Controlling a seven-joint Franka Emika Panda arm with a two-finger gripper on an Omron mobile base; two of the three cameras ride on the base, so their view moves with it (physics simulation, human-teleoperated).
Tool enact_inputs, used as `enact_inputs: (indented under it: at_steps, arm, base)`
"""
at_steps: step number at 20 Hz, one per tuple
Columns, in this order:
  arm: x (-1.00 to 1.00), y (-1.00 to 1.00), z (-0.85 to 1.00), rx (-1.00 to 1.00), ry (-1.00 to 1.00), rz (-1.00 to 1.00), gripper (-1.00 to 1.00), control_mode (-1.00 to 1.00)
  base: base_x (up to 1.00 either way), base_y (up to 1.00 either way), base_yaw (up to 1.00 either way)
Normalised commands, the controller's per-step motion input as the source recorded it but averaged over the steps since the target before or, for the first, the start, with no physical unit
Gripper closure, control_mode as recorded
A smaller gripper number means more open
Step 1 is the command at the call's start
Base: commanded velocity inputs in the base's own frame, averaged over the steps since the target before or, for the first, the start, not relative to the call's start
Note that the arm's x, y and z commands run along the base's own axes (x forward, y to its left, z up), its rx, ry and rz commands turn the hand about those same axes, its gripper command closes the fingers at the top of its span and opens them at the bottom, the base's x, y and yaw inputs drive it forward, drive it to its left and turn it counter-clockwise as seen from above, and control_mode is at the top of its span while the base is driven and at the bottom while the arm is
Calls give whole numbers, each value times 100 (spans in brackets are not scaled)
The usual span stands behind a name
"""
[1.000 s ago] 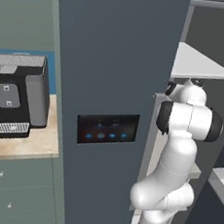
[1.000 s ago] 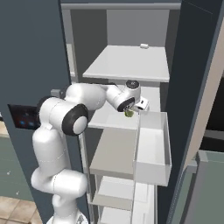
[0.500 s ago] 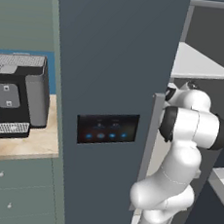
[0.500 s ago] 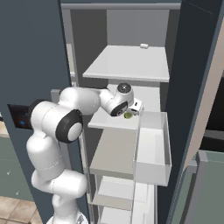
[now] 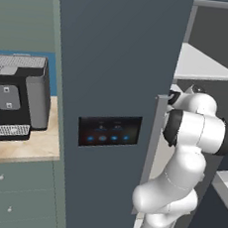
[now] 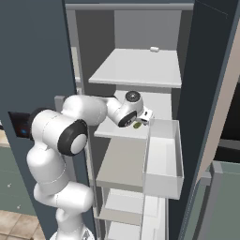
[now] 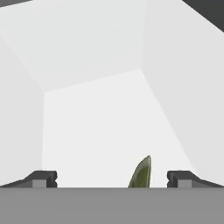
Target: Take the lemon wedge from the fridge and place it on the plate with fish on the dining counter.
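Ahead, I am facing the fridge point(image 6: 33, 56), a tall slate-grey unit whose dark door panel with small blue lights point(image 5: 109, 131) is showing in the left base view. Its door is standing open, and white shelves point(image 6: 136, 68) are showing inside, with a pale bin point(image 6: 163, 159) on the open door at the right. To the fridge's left, a black coffee machine point(image 5: 19, 95) is sitting on a light wooden top point(image 5: 20, 146). I am reaching my white arm point(image 6: 89, 110) into the fridge over the second shelf from the top. My gripper point(image 7: 111, 179) is spread wide and grasping nothing. The lemon wedge point(image 7: 141, 173), a small yellow-green sliver, is lying on the white shelf between my fingertips point(image 7: 41, 179), nearer the one on the right of the hand view, and I cannot tell whether it is touching either.
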Motion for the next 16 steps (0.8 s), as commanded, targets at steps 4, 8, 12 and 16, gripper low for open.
enact_inputs:
  at_steps: [4,8,12,16]
  arm:
    - [-16,0,0,0,0,0,-100,-100]
    - [-10,0,0,0,0,0,-100,-100]
    - [-6,1,-2,0,0,0,-100,-100]
    - [0,0,-6,0,1,0,-100,-100]
  base:
    - [0,0,0]
    - [0,0,0]
    - [0,0,0]
    - [0,0,0]
